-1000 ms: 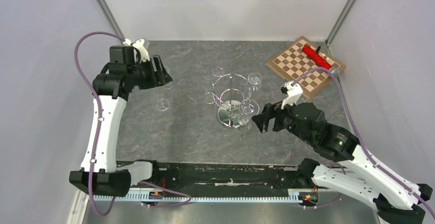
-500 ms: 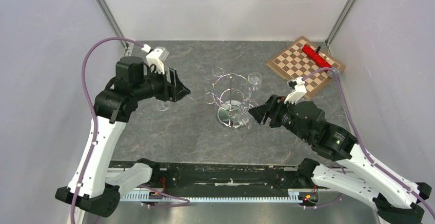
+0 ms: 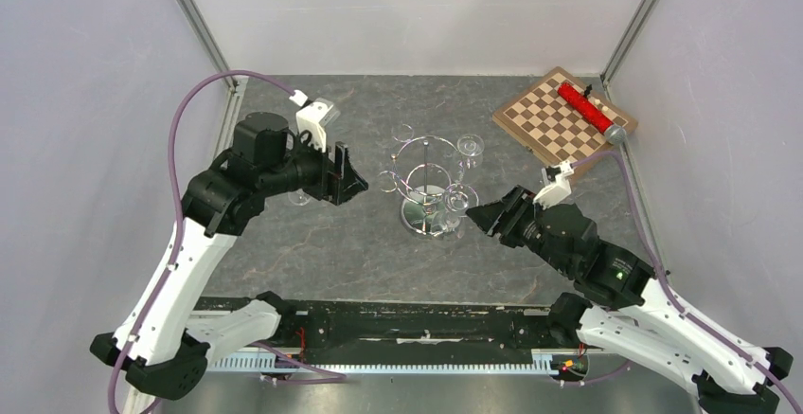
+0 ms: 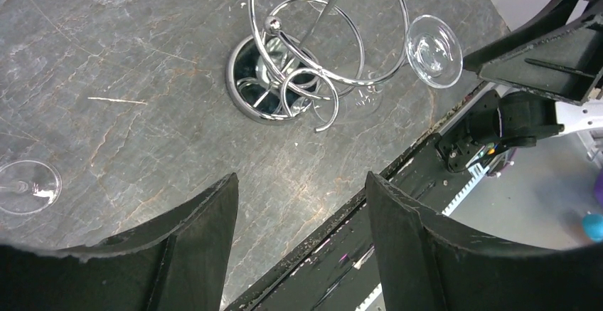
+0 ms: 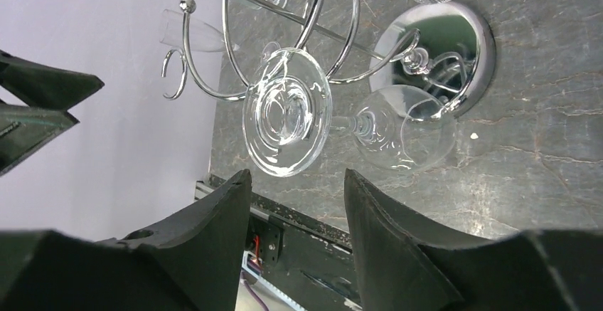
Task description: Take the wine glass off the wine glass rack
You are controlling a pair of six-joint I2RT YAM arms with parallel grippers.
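The chrome wine glass rack [image 3: 428, 179] stands mid-table on its round mirrored base [image 4: 242, 94]. A clear wine glass [image 3: 458, 199] hangs upside down from a loop on its near right side. Its foot [image 5: 286, 112] and bowl [image 5: 405, 127] lie just ahead of my right gripper [image 5: 297, 176], which is open and empty, right of the rack [image 5: 284, 19]. A second glass [image 3: 471, 146] hangs on the far right. My left gripper [image 3: 355, 185] is open and empty, left of the rack, apart from it. The near glass's foot shows in the left wrist view [image 4: 434, 40].
Another wine glass [image 3: 301, 193] stands on the grey stone table [image 3: 360, 243] at the left, partly behind my left gripper; it also shows in the left wrist view [image 4: 28, 186]. A chessboard [image 3: 559, 122] with a red object [image 3: 582, 104] lies at the far right corner.
My left gripper has swung from the far left toward the rack. My right gripper has turned and edged closer to the hanging glass. Rack and glasses have not moved.
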